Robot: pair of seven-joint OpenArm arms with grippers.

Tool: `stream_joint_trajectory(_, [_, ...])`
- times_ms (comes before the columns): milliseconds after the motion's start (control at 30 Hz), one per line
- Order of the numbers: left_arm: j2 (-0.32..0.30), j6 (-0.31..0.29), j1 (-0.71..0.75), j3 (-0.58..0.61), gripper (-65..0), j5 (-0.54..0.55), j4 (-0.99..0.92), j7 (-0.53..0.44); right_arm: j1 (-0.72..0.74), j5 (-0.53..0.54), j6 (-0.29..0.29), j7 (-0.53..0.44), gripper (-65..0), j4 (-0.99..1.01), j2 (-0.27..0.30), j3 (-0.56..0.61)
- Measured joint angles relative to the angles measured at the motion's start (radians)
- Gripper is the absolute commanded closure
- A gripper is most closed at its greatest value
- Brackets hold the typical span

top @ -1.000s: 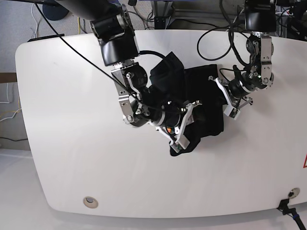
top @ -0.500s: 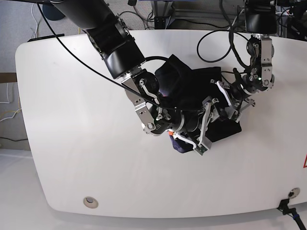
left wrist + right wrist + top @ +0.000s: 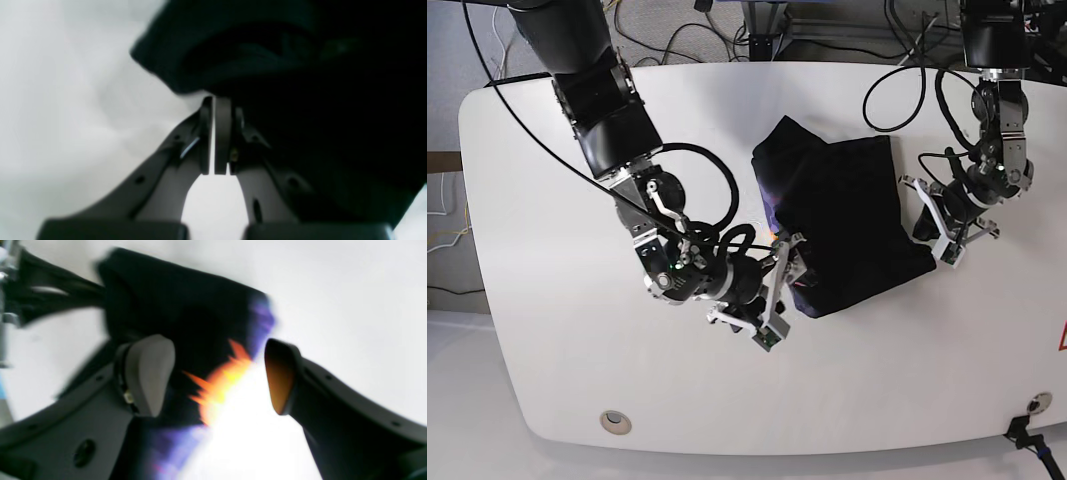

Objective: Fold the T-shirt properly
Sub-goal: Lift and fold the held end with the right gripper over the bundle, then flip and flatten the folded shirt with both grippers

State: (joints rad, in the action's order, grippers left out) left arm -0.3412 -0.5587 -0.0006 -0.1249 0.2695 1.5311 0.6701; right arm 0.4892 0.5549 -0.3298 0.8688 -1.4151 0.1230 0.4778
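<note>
Two arms flank a folded black bundle

Two sets of fingers at work here, one on each side of the T-shirt [image 3: 847, 225], which lies as a compact dark bundle on the white tabletop [image 3: 557, 330], right of centre in the base view. It is folded over on itself, with a raised hump at its far-left corner and a sliver of purple print peeking out along its near-left edge.

Over on the left of the base view, the right gripper [image 3: 777, 290] hovers well above the table by that near-left edge, its fingers [image 3: 150, 373] spread wide apart. Through the right wrist camera the cloth lies between them and beyond, black with a purple fringe and a flash of orange-yellow motif, though the picture is blurred. Nothing is pinched between them.

Across the bundle, the left gripper [image 3: 947, 225] is just beside the shirt's right edge. The left wrist camera shows its fingers [image 3: 222, 133] pressed together, tips at the edge of the dark fabric that fills the upper right of that view. Whether any cloth is caught between them cannot be told
</note>
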Motion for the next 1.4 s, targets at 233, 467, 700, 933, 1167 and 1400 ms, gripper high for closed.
stream_joint_trajectory(233, [0.003, 0.0, -0.011, -0.056, 0.0, -0.003, 0.059, -0.004, -0.045, -0.004, 0.012, -0.036, -3.8, -0.003, 0.138, -0.001])
stream_joint_trajectory(467, [0.003, 0.0, -0.01, -0.058, 0.0, -0.002, 0.063, -0.005, -0.184, -0.003, 0.072, -0.019, 0.0, -0.12, 0.141, 0.001])
stream_joint_trajectory(700, [0.003, -0.005, -0.009, -0.091, 0.0, 0.001, 0.063, -0.004, -0.214, -0.001, 0.095, 0.012, 0.0, -0.173, -0.012, 0.004])
stream_joint_trajectory(933, [-0.009, -0.008, -0.077, -0.138, 0.0, 0.007, 0.147, -0.003, -0.135, -0.007, 0.094, 0.0, 0.0, -0.062, -0.175, 0.069])
stream_joint_trajectory(1167, [-0.016, 0.0, -0.096, -0.137, 0.0, -0.003, 0.198, 0.014, -0.067, 0.003, 0.088, -0.027, 0.0, -0.016, -0.236, 0.135])
stream_joint_trajectory(1400, [0.053, -0.004, 0.086, -0.059, 0.0, 0.005, 0.309, 0.008, -0.002, -0.174, 0.089, -0.086, 0.0, 0.093, -0.176, 0.064])
